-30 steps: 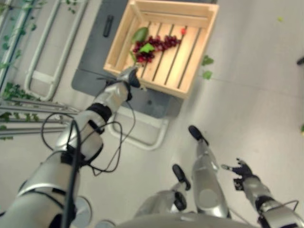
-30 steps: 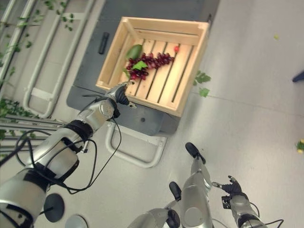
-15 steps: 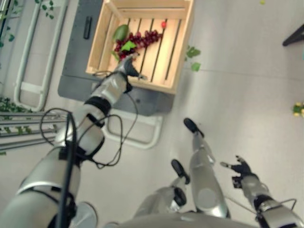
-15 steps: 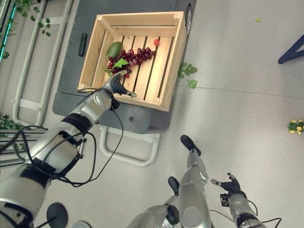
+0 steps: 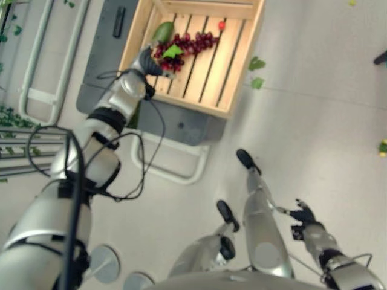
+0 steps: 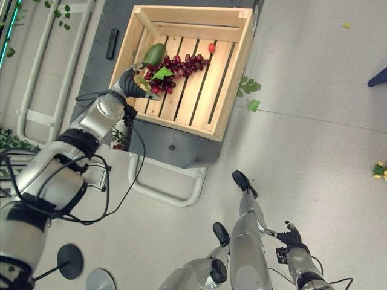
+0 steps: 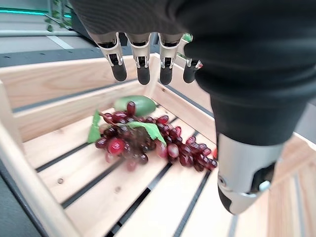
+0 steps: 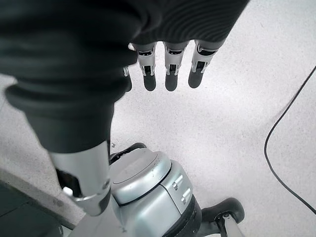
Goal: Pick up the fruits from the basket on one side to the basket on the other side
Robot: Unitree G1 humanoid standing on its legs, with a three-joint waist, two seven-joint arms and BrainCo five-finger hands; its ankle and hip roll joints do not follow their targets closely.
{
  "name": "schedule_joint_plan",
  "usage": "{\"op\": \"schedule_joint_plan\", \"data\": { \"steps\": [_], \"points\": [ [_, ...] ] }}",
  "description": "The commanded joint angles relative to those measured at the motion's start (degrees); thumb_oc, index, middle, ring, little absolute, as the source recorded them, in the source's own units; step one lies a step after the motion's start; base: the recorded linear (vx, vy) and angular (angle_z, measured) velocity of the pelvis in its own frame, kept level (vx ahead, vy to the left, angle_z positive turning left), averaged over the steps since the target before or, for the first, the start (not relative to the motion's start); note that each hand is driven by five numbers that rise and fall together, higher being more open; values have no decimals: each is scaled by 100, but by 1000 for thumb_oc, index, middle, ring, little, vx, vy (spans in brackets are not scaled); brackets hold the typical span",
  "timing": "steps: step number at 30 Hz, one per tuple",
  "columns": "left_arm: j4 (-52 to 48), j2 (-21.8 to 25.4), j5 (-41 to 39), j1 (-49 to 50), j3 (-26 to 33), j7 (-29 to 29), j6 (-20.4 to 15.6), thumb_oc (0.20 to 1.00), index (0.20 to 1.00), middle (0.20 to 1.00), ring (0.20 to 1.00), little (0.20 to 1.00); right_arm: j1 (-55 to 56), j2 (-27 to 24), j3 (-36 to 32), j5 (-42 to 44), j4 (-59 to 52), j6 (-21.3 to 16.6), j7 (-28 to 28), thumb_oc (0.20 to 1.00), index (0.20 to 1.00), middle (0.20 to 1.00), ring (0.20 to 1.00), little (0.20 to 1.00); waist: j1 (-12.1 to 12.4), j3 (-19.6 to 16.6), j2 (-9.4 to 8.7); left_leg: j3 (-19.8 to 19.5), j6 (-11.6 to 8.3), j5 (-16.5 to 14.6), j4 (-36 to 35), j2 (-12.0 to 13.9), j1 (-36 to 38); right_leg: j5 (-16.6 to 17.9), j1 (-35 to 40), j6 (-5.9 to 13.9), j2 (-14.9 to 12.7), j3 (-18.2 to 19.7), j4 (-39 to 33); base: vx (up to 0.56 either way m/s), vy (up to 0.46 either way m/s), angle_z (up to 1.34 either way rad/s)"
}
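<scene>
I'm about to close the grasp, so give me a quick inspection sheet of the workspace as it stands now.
Surface: grey cart deck under the wooden crate.
Job's things: grape bunch, green fruit and small red fruit lie in the crate.
Clutter: loose leaves on the floor.
Robot hands: left robot hand open over the grapes, holding nothing; right robot hand open, low by the floor.
Cables: black cables looping along the left arm, one on the floor.
Surroundings: white rail frame, green plants.

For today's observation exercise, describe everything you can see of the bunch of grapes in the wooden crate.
The bunch of grapes is dark red, a long cluster of small round berries with green leaves on it. It lies flat on the slatted floor of the wooden crate, stretched diagonally, one end by a green fruit. The left hand hovers open at its near end; in the left wrist view its fingers hang above it, not touching.
</scene>
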Motion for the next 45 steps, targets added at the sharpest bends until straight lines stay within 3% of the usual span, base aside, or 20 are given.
{"op": "schedule_joint_plan", "data": {
  "steps": [1, 3, 6, 7, 8, 9, 11, 15, 18, 23, 26, 27, 28, 30, 31, 33, 35, 36, 39, 45],
  "points": [
    [275, 633, -146, -362, 342, 202, -119, 1000, 1000, 1000, 1000, 1000, 165, -77, 260, 201, 148, -111, -28, 1000, 1000, 1000, 1000, 1000, -134, 22, -106, -336, -383, -268, 1389, 365, -657, -1480, 689, 169, 104, -297, 649, 4, -223, 28],
    [121, 599, -97, -350, 212, 178, -134, 1000, 1000, 1000, 1000, 1000, 113, -160, 329, 132, 198, -109, 12, 1000, 1000, 1000, 1000, 1000, -116, 194, -526, -541, -626, -364, 3365, 439, -1444, -1564, 1051, 6, -177, -569, 633, -53, -289, 56],
    [94, 584, -121, -373, 184, 166, -130, 1000, 1000, 1000, 1000, 1000, 59, -182, 351, 140, 205, -106, -3, 1000, 1000, 1000, 1000, 1000, -63, 260, -623, -804, -709, -307, 3333, 296, -1524, -1604, 1094, -27, -202, -618, 695, -22, -106, 81],
    [64, 670, -159, -455, 74, 153, -135, 1000, 1000, 1000, 1000, 1000, -142, -208, 444, 179, 285, -136, -48, 1000, 1000, 1000, 1000, 1000, 118, 263, -689, -1083, -601, 74, 2760, 99, -2115, -1698, 1171, -81, 55, -569, 846, 77, 2, 9],
    [39, 697, -142, -448, 69, 180, -136, 1000, 1000, 1000, 1000, 1000, -215, -216, 503, 180, 299, -147, -53, 1000, 1000, 1000, 1000, 1000, 213, 285, -673, -1189, -590, 465, 2396, 167, -2195, -1698, 1207, -94, 249, -529, 840, 88, 4, 0],
    [36, 699, -141, -447, 71, 181, -134, 1000, 1000, 1000, 1000, 1000, -219, -216, 504, 181, 305, -150, -53, 1000, 1000, 1000, 1000, 1000, 217, 293, -685, -1182, -594, 484, 2347, 161, -2156, -1699, 1218, -98, 244, -520, 843, 140, 54, -2],
    [-74, 892, -104, -381, 42, 218, -198, 1000, 1000, 1000, 1000, 1000, -279, -242, 579, 190, 273, -198, -16, 1000, 1000, 1000, 1000, 1000, 555, 413, -712, -1318, -667, 1231, 1037, 483, -2422, -1901, 1524, -134, 659, -495, 872, 202, 19, -30],
    [-173, 1002, -143, -241, 127, 223, -233, 1000, 1000, 1000, 1000, 1000, -344, -128, 718, 140, 265, -218, 6, 1000, 1000, 1000, 1000, 1000, 680, 391, -773, -1386, -534, 1300, 743, 510, -2022, -1996, 1546, -149, 842, -430, 963, 81, 70, -50],
    [-242, 1046, -142, -271, 82, 254, -259, 1000, 1000, 1000, 1000, 1000, -387, -77, 739, 127, 268, -185, 53, 1000, 1000, 1000, 1000, 1000, 809, 198, -809, -1310, -497, 1377, 492, 501, -1859, -2002, 1469, -79, 746, -399, 881, 27, 171, -69],
    [-492, 1235, -201, -231, 81, 258, -288, 1000, 1000, 1000, 1000, 1000, -475, 33, 801, 102, 238, -167, 86, 1000, 1000, 1000, 1000, 1000, 956, 142, -871, -1159, -374, 1121, 807, 489, -1774, -2282, 1548, 3, 576, -463, 1149, 58, 179, -19],
    [-645, 1304, -220, -348, -30, 245, -294, 1000, 1000, 1000, 1000, 1000, -475, 80, 775, 134, 101, -196, 77, 1000, 1000, 1000, 1000, 1000, 957, 183, -881, -1151, -328, 879, 1094, 515, -1692, -2340, 1202, 245, 589, -636, 2101, -14, 83, -11],
    [-752, 1289, -232, -467, -72, 271, -306, 1000, 1000, 1000, 1000, 1000, -503, 108, 720, 206, -14, -236, 54, 1000, 1000, 1000, 1000, 1000, 891, 345, -797, -1185, -357, 875, 1128, 668, -1619, -2363, 635, 530, 839, -826, 3059, -63, 81, -2],
    [-751, 1289, -233, -473, -73, 270, -305, 1000, 1000, 1000, 1000, 1000, -507, 107, 718, 206, -15, -235, 54, 1000, 1000, 1000, 1000, 1000, 885, 339, -803, -1190, -360, 871, 1141, 659, -1642, -2389, 593, 528, 835, -835, 3117, -63, 81, 18],
    [-721, 1347, -221, -494, -121, 299, -322, 1000, 1000, 1000, 1000, 1000, -498, 94, 653, 281, -32, -272, 29, 1000, 1000, 1000, 1000, 1000, 855, 317, -751, -1267, -360, 829, 1043, 618, -1585, -2377, 392, 447, 641, -819, 2785, 41, 22, 25],
    [-703, 1374, -211, -405, -107, 295, -331, 1000, 1000, 1000, 1000, 1000, -484, 93, 629, 181, 7, -247, 3, 1000, 1000, 1000, 1000, 1000, 859, 240, -874, -1276, -387, 798, 805, 539, -1456, -1942, 370, 439, 88, -1089, 1667, 111, 5, 9],
    [-704, 1368, -220, -383, -123, 336, -332, 1000, 1000, 1000, 1000, 1000, -462, 102, 637, 139, 11, -251, -9, 1000, 1000, 1000, 1000, 1000, 824, 246, -883, -1296, -391, 765, 733, 508, -1364, -1673, 263, 442, -87, -1222, 1133, 126, -11, 12],
    [-671, 1303, -223, -403, -185, 373, -353, 1000, 1000, 1000, 1000, 1000, -372, 76, 643, 106, -18, -255, 3, 1000, 1000, 1000, 1000, 1000, 716, 263, -897, -1352, -367, 701, 807, 407, -1324, -1415, 54, 455, -91, -918, 861, 98, -57, 20],
    [-730, 1293, -197, -309, -163, 366, -357, 1000, 1000, 1000, 1000, 1000, -253, 97, 606, 86, -24, -246, 10, 1000, 1000, 1000, 1000, 1000, 742, 218, -920, -1351, -390, 692, 955, 408, -1364, -1574, 225, 441, -116, -978, 993, 78, -105, 44],
    [-844, 1183, -110, -133, 24, 376, -339, 1000, 1000, 1000, 1000, 1000, -209, -6, 604, -44, 27, -166, 22, 1000, 1000, 1000, 1000, 1000, 748, 119, -956, -1413, -400, 676, 892, 289, -1328, -1259, 547, 359, -156, -1046, 704, 64, -111, 60],
    [-764, 1170, -45, -202, 12, 407, -308, 1000, 1000, 1000, 1000, 1000, -155, -93, 557, -21, 21, -183, 9, 1000, 1000, 1000, 1000, 1000, 707, 94, -846, -1454, -462, 720, 721, 362, -1245, -1257, 845, 288, -84, -1122, 452, 32, -93, 1]
  ]
}}
